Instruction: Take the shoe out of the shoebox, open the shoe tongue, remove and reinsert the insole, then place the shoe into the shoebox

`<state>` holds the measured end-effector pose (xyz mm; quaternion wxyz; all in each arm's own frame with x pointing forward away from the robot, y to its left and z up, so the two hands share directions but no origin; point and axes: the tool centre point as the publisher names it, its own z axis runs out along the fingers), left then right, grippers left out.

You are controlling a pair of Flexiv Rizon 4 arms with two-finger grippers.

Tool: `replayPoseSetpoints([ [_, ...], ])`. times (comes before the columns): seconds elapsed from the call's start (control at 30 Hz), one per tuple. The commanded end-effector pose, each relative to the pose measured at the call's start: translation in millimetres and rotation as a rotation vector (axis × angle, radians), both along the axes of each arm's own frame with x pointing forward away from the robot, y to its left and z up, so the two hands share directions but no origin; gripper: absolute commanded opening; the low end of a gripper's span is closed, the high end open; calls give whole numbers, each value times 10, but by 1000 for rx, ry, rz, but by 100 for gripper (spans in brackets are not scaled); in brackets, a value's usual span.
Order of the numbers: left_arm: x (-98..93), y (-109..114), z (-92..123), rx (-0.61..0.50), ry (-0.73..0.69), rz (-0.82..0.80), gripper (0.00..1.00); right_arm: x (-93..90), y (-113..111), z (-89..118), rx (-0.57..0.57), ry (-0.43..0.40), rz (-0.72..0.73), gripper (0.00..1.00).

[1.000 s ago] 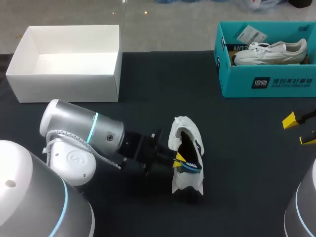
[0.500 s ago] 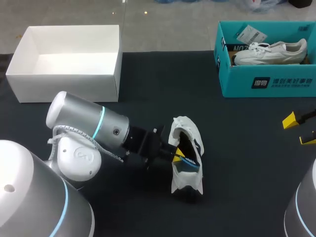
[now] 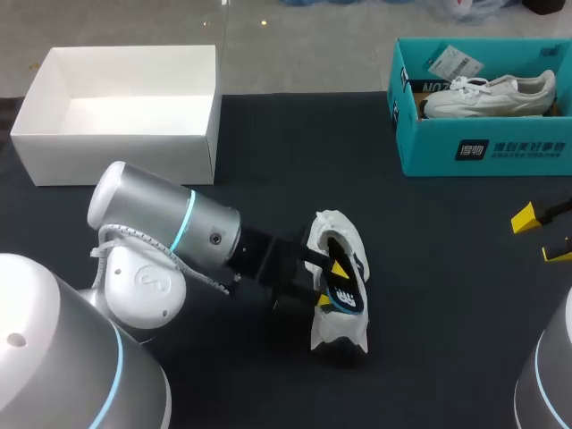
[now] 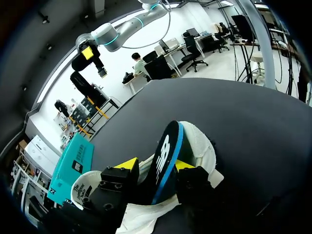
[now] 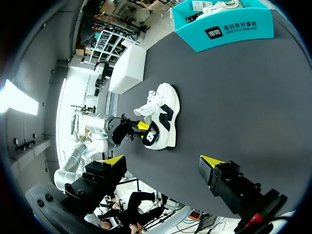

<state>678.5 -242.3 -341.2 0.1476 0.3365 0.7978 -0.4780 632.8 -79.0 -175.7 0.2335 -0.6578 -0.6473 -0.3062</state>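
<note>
The dark insole (image 4: pixel 165 156) is on edge between the opened left fingers (image 4: pixel 127 164) inside the white shoe (image 3: pixel 340 332), towards the surface's (image 3: pixel 447 295) near edge; the right fingers (image 5: pixel 210 168) are held spread.

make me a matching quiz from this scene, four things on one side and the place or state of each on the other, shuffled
Things
1. white box
2. teal box
3. insole
4. right gripper

States
A. between the left gripper's opened fingers, sticking up out of the unboxed shoe
B. open, holding nothing
C. holds a second shoe
D. empty

Pairs: 1-D, 2-C, 3-A, 4-B
</note>
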Motion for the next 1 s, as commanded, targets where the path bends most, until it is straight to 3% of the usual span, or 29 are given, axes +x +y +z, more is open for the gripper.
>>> replayPoseSetpoints([
  [0.03, -43, -13, 52, 12, -2, -7, 35, -95, -1, 6, -1, -52, -54, 100],
  [0.1, -56, -28, 39, 13, 1, -14, 17, -95, -1, 6, -1, -52, -54, 100],
  [0.13, -53, -32, 12, 16, 7, -18, 2, -95, -1, 6, -1, -52, -54, 100],
  [0.17, -48, -31, -21, 38, 7, -20, 0, -95, -1, 6, -1, -52, -54, 100],
  [0.8, 245, 49, -280, 155, -6, -8, 0, -95, -1, 6, -1, -52, -54, 100],
  [0.93, 170, 10, -208, 85, 21, -9, 0, -95, -1, 6, -1, -52, -54, 100],
  [0.97, 145, 11, -175, 71, 24, -6, 13, -95, -1, 6, -1, -52, -54, 100],
  [1.0, 120, 15, -135, 57, 21, -4, 35, -95, -1, 6, -1, -52, -54, 100],
])
